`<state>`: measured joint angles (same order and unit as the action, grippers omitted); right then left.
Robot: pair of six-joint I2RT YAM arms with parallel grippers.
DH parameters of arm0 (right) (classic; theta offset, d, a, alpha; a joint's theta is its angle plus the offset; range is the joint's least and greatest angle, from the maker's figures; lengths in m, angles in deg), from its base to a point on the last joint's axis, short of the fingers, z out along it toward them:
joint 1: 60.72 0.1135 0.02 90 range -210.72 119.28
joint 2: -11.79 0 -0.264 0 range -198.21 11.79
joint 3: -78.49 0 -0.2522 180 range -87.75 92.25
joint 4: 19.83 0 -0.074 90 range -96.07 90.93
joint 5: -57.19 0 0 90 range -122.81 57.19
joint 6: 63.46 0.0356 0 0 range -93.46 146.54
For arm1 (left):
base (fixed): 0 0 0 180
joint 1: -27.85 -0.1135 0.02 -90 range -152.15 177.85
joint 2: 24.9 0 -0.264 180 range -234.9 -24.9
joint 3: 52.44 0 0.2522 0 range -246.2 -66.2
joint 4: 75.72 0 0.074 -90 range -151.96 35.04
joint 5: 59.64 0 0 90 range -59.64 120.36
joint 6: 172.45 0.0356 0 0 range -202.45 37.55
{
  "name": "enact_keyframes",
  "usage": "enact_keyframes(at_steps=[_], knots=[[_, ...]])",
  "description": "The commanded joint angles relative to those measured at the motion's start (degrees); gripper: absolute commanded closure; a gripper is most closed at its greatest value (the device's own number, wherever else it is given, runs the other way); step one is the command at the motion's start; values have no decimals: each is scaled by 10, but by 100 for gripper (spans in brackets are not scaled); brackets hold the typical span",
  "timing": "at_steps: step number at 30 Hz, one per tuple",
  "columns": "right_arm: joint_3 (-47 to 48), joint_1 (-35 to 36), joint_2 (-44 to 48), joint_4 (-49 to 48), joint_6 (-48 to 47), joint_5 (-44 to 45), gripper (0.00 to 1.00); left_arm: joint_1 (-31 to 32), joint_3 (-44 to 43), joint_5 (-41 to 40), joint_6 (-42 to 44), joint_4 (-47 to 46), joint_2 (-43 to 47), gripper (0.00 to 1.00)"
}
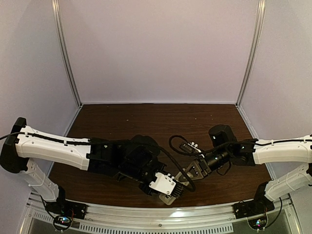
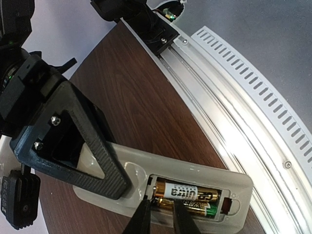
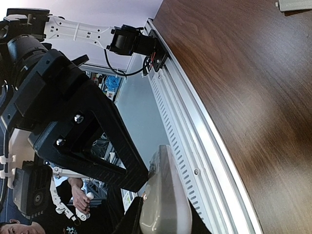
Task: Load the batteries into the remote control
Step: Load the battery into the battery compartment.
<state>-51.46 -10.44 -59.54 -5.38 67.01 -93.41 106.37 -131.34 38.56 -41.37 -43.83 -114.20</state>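
**Both cells in the bay, cover not on**

- Remote control (image 2: 195, 170) sits back side up at the near edge of the table (image 2: 146, 97), beside the aluminium rail (image 2: 234, 122). Can't tell if it rests there or is lifted.
- Right gripper (image 3: 163, 219) is clamped on the remote's end away from the bay and holds it steady.
- Battery bay is open. Upper battery (image 2: 187, 193) and lower battery (image 2: 195, 208) lie side by side inside, touching. Both look seated, though the upper one may ride slightly high.
- Left gripper (image 2: 161, 219) has its jaws nearly together, tips at the cells' end nearest the right gripper. Can't tell whether it pinches a cell or only presses.
- My read is that loading is basically done. What's left is a final push to seat the cells, release, and fit the cover if there is one. A pale grey piece, likely the cover, lies on the table.
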Motion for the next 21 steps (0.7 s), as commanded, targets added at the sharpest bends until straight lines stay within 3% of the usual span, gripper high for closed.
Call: enact_keyframes(at_steps=[1, 21], knots=[[22, 5, 9, 5, -11, -2, 100, -4, -13, 23, 10, 8, -16, 82], [30, 7, 6, 14, -17, 0, 100, -4, -38, 42, 17, 19, -45, 85]])
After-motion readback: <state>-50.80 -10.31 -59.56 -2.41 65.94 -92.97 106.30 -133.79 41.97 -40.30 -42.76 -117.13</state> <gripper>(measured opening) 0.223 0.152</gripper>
